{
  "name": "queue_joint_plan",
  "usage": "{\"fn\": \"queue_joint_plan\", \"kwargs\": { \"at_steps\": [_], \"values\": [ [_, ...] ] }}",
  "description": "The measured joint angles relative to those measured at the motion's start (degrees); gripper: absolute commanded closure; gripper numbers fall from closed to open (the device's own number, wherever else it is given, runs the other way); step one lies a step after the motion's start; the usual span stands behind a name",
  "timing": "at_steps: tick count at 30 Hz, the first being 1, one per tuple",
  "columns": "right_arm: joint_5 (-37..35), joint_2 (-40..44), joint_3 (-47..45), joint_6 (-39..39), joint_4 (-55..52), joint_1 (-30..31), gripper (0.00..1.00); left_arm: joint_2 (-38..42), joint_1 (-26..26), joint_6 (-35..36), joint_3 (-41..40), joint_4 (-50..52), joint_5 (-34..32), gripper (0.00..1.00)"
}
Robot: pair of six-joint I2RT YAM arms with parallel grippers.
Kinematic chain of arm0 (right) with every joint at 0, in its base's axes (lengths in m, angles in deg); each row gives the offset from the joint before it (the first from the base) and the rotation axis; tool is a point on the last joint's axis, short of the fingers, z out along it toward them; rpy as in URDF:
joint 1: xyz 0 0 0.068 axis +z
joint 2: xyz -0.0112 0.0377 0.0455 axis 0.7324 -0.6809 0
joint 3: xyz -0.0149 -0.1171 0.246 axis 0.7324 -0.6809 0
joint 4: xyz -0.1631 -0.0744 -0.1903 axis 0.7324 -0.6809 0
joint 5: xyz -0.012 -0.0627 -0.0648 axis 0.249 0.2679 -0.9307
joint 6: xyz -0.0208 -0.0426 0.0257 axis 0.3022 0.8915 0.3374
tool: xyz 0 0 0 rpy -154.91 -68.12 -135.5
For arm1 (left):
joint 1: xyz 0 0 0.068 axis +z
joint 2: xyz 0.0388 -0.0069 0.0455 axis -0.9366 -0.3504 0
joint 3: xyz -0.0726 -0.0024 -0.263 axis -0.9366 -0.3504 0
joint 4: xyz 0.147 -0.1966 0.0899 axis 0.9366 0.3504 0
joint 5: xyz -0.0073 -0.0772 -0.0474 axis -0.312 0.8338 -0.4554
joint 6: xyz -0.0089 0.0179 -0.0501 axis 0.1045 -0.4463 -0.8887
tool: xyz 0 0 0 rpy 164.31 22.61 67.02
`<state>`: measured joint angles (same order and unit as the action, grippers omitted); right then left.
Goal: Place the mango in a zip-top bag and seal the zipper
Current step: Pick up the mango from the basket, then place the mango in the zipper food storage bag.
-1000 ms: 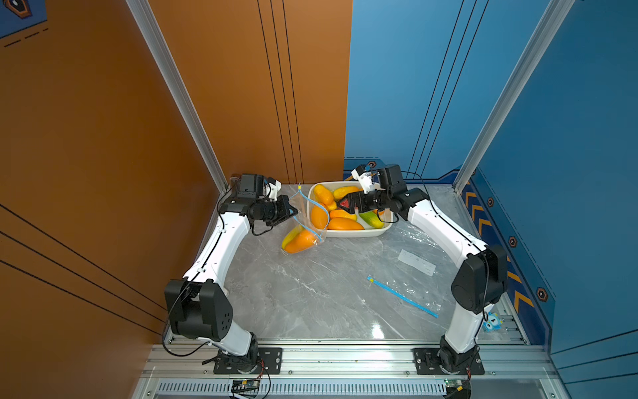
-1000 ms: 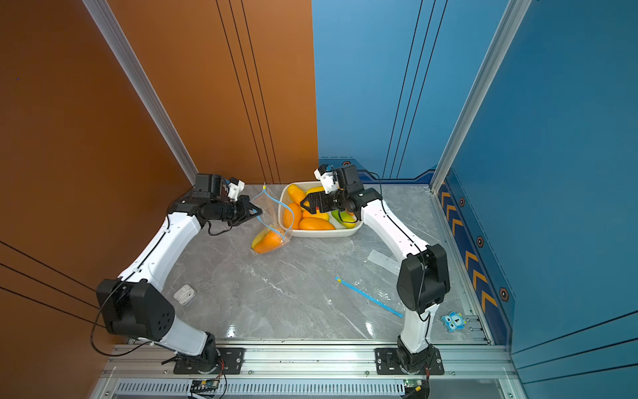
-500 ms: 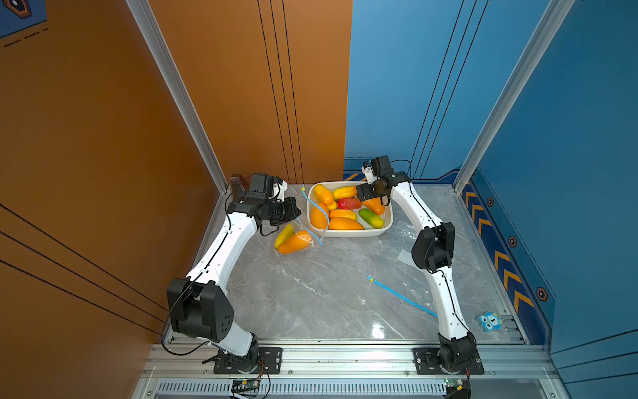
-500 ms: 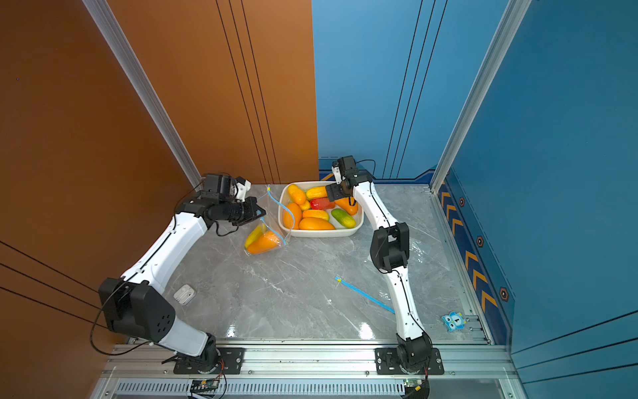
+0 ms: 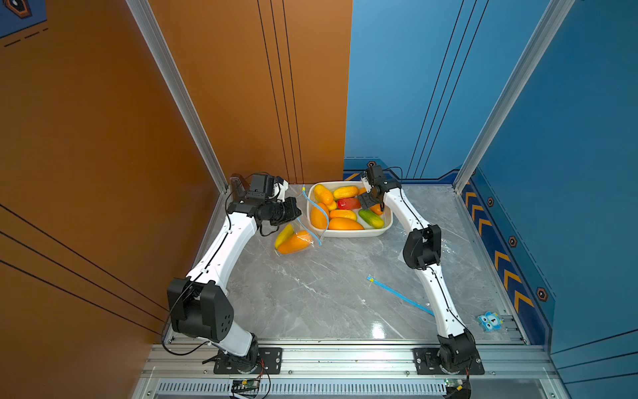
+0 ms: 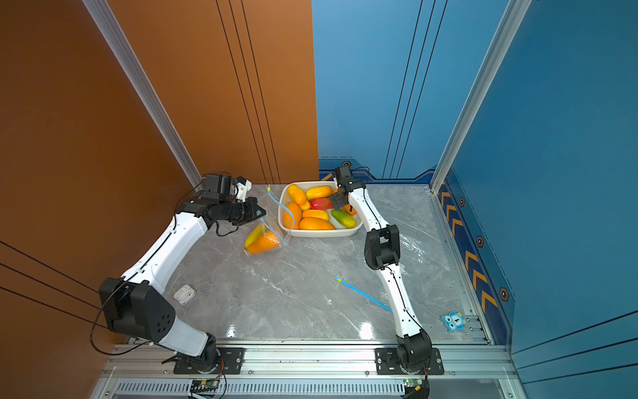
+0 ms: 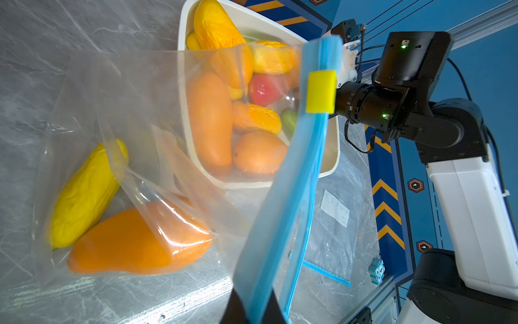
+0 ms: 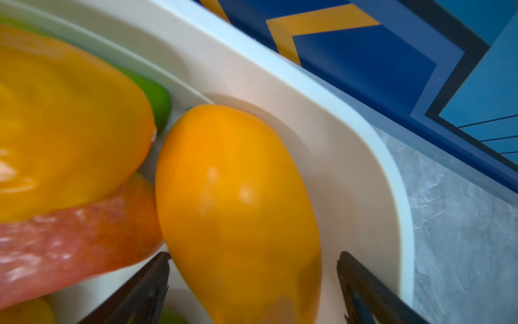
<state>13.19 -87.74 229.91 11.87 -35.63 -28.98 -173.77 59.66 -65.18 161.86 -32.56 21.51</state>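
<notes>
**Slippery fruit, tight tub wall, sagging bag mouth**

Pinches the blue zipper strip [image 7: 294, 182] of the bag [image 7: 117, 117] with the left gripper [image 7: 249, 308], jaws closed tight on it, holding that edge up off the table [image 5: 328, 293]. Already contains an orange fruit [image 7: 134, 241] and a yellow fruit [image 7: 84, 193], lying low in the bag just beside the tub [image 5: 348, 235]. Straddles an orange mango [image 8: 238, 210] against the tub wall with the right gripper [image 8: 253, 269], jaws spread wide, one each side, no squeeze visible.

Looks smooth and rounded, so likely to squirt out if squeezed near the tapered end. Leaves little room on the wall side, so could catch the rim, or shove the red fruit [image 8: 70, 238] pressed alongside. Hangs from a single pinch, so may fold shut at the mouth and block the drop. Could pull free of that pinch if bumped. Sits with the yellow slider [image 7: 321, 91] at the strip's end, seal not yet made.
</notes>
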Motion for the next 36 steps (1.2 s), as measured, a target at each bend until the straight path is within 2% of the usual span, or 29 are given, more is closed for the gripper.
{"fn": "queue_joint_plan", "kwargs": {
  "at_steps": [2, 4, 8, 12, 17, 20, 25, 29, 31, 33, 36],
  "values": [
    [0.2, -1.0, 0.0, 1.1, -0.1, 0.2, 0.08, -0.1, 0.0, 0.0, 0.1, 0.0, 0.0, 1.0],
    [0.4, -2.0, 0.0, 2.2, -0.5, 0.5, 0.21, -0.1, 0.0, 0.2, 0.1, 0.0, 0.0, 1.0],
    [0.7, -2.0, 0.2, 2.8, -1.0, 0.7, 0.3, -0.2, 0.0, 0.2, 0.3, 0.0, 0.0, 1.0],
    [2.0, -1.7, 0.1, 1.2, -1.3, 0.6, 0.45, -0.2, 0.0, 0.2, 0.4, 0.0, 0.0, 1.0],
    [3.7, 3.2, -3.7, -3.4, -2.4, 0.6, 0.51, -0.2, -0.1, 0.2, 0.4, 0.0, 0.0, 1.0],
    [4.9, 10.0, -8.2, -6.4, -2.3, 0.6, 0.52, -0.3, -0.2, 0.2, 0.4, 0.0, 0.0, 1.0],
    [7.6, 26.4, -20.1, -10.9, 1.6, 0.8, 0.55, -0.3, -0.3, 0.1, 0.4, 0.0, 0.5, 1.0],
    [14.4, 44.3, -40.8, -14.3, 14.0, 2.8, 0.53, -0.3, -0.3, -0.6, 1.1, 0.0, 1.5, 1.0],
    [19.0, 53.4, -52.3, -15.9, 23.1, 6.4, 0.53, -0.5, -0.3, -1.2, 2.4, 0.0, 2.4, 1.0],
    [23.2, 58.7, -60.0, -17.5, 31.7, 10.7, 0.53, -0.5, -0.3, -1.9, 3.9, 0.1, 3.5, 1.0],
    [28.5, 61.4, -66.8, -19.5, 43.8, 16.8, 0.53, -0.5, -0.4, -2.8, 6.1, 0.0, 5.4, 1.0]
  ]
}}
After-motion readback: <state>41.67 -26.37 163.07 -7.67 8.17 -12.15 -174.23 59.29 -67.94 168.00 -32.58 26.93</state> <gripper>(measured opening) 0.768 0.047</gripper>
